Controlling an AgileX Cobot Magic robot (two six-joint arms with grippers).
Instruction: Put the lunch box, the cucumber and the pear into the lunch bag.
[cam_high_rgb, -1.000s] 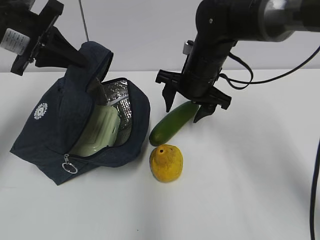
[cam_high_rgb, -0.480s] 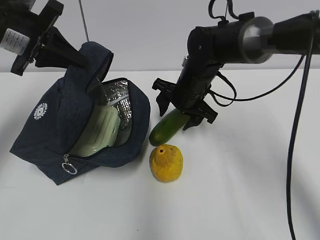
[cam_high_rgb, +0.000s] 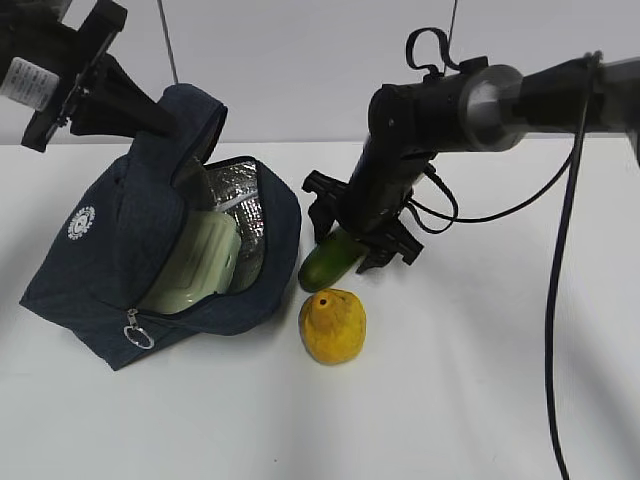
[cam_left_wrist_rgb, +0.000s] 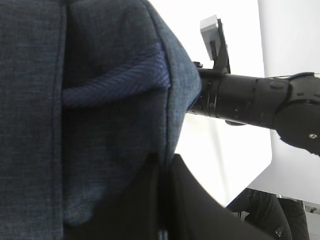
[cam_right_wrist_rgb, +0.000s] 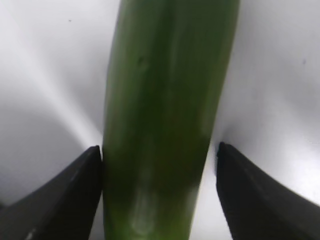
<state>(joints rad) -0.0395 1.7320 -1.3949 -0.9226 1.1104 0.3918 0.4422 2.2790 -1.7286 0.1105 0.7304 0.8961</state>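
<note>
Cucumber (cam_high_rgb: 330, 261) | flat (on table) | axis diagonal — near end toward lunch bag (cam_high_rgb: 110, 250)

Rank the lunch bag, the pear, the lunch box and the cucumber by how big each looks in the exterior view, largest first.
1. lunch bag, by far the largest.
2. lunch box, though only part shows inside the bag.
3. pear.
4. cucumber, mostly hidden behind the right hand, so its place against the pear is unsure.

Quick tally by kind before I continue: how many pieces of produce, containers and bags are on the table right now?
Produce: 2, the cucumber and the pear.
Containers: 1, the lunch box, inside the bag.
Bags: 1, the lunch bag.
Total: 4.
</note>
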